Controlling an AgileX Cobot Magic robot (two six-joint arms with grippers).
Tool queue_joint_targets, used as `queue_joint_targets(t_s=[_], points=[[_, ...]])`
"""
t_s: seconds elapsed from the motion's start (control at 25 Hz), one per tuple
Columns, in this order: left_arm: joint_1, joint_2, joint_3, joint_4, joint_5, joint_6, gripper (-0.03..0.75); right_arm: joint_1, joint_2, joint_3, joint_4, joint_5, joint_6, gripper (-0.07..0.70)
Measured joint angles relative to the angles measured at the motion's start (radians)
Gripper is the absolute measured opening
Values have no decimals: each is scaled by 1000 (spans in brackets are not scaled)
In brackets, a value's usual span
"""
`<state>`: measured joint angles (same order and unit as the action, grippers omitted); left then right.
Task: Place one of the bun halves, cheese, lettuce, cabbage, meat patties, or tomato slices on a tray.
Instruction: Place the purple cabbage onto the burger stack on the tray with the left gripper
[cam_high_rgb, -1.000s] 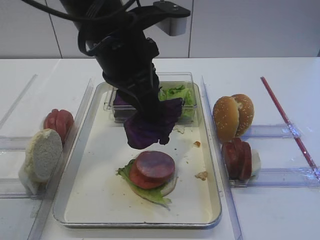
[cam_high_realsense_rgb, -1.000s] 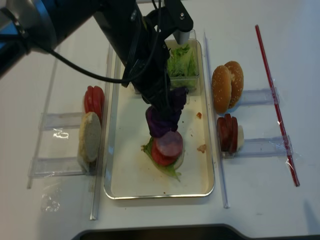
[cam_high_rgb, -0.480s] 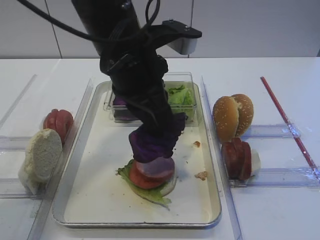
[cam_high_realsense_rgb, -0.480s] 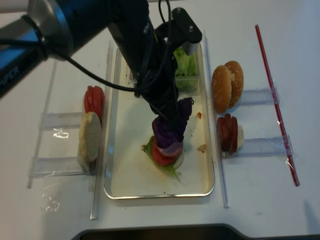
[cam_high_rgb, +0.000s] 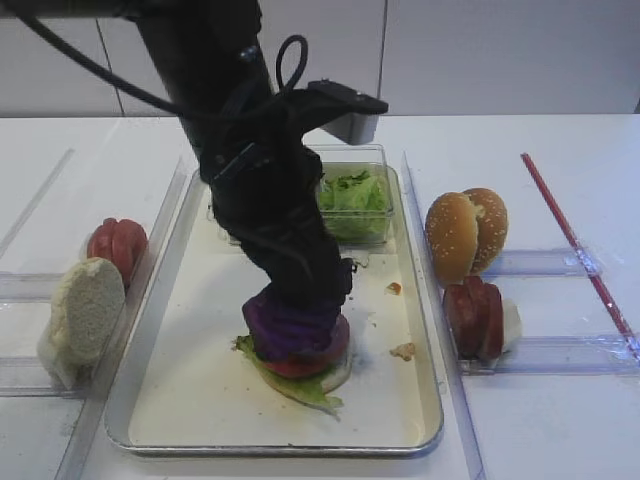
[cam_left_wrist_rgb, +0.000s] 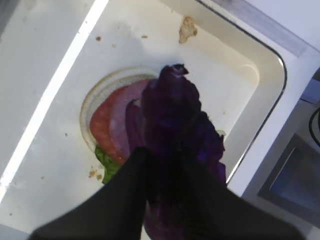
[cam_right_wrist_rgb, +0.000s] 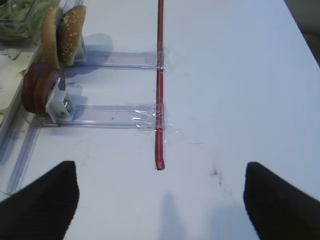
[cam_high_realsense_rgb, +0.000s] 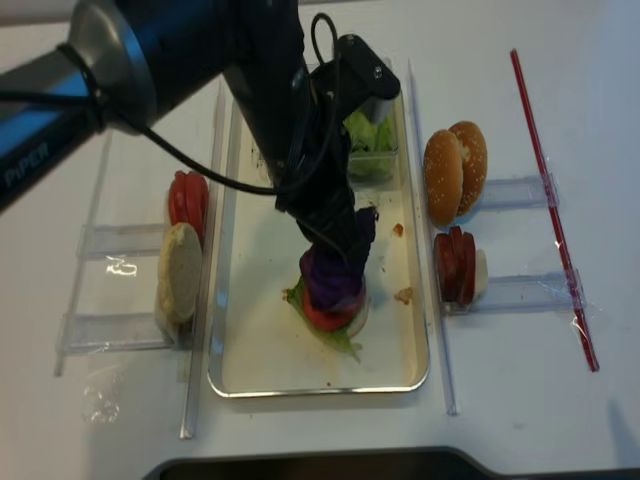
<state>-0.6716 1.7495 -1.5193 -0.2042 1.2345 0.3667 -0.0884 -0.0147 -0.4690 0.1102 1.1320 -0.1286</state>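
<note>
Left gripper (cam_left_wrist_rgb: 165, 165) was clamped shut on the cabbage (cam_high_rgb: 285, 325). A second earlier the leaf hung well above the stack, just in front of the clear box (cam_high_rgb: 372, 195) of lettuce (cam_high_rgb: 352, 192); half a second back it brushed the top; now it had come down onto the meat patty (cam_left_wrist_rgb: 125, 125) and tomato slice (cam_left_wrist_rgb: 102, 125) of the burger stack, at roughly 6 o'clock of the tray (cam_high_rgb: 180, 400) centre. Wrist view showed the purple leaf draped over the patty, bun base (cam_left_wrist_rgb: 92, 95) and a lettuce edge peeking out beneath. Judgement: placement was essentially reached, only the release was left; a leaf stuck to the fingers could lift off again. Right gripper (cam_right_wrist_rgb: 160, 200) sat parked over bare table at 3 o'clock, fingertips wide apart, nothing between them. Spare bun halves (cam_high_rgb: 465, 233) and meat patties (cam_high_rgb: 477, 318) stood in racks at 3 o'clock; tomato slices (cam_high_rgb: 117, 245) and a bun half (cam_high_rgb: 88, 308) at 9 o'clock. Writing: "PIPER" readable on the left arm (cam_high_realsense_rgb: 25, 165) in the realsense view; nothing else legible.
</note>
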Motion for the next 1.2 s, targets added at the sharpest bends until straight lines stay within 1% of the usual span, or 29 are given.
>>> queue_joint_targets(t_s=[0.16,0.4,0.72,1.2], points=[[0,0,39,4,-1,-4,164,0,0,0,0,0,2,689],[0,2,41,5,-4,-4,165,0,-2,0,0,0,2,689],[0,64,41,5,-8,-4,165,0,-2,0,0,0,2,689],[0,68,41,22,-11,-4,166,0,-2,0,0,0,2,689]])
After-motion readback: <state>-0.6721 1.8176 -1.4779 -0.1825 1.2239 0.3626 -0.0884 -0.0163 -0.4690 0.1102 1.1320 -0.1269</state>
